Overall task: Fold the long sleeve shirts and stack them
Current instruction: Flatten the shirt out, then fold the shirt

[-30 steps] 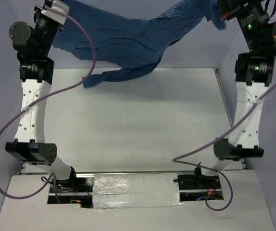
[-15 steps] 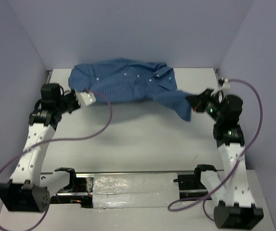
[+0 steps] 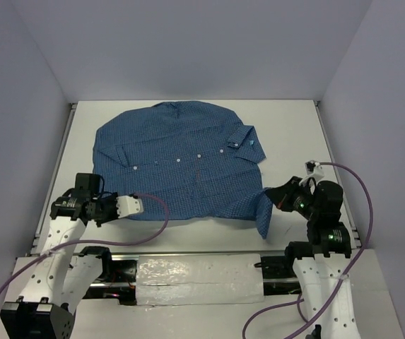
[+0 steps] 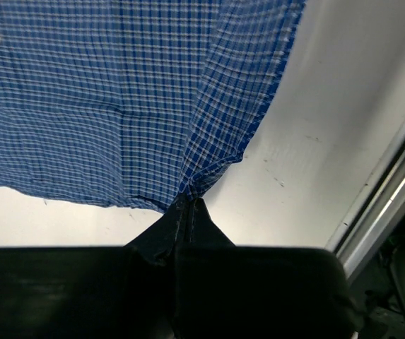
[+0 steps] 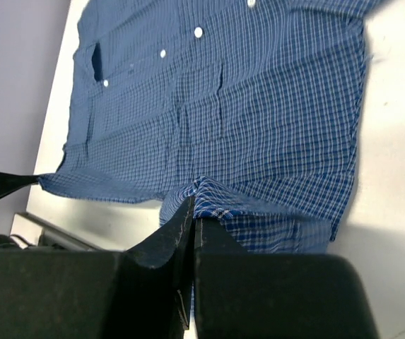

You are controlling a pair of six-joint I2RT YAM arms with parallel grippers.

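light: even, soft | shadows: faint | wrist views: jaws dark (perhaps slightly blurred)

Bench (image 3: 297,127), white. Bears one blue checked shirt (image 3: 177,166), spread button-side up across the middle, collar toward the right edge.

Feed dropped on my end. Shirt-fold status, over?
Left gripper shut on near hem of shirt; right gripper shut on the near edge at the collar end. Shirt spread on table, buttons up, unfolded. Nothing in the way.

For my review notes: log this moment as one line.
shirt: spread on table, buttons up | left tool: shut on near-left hem | right tool: shut on near-right edge, collar end
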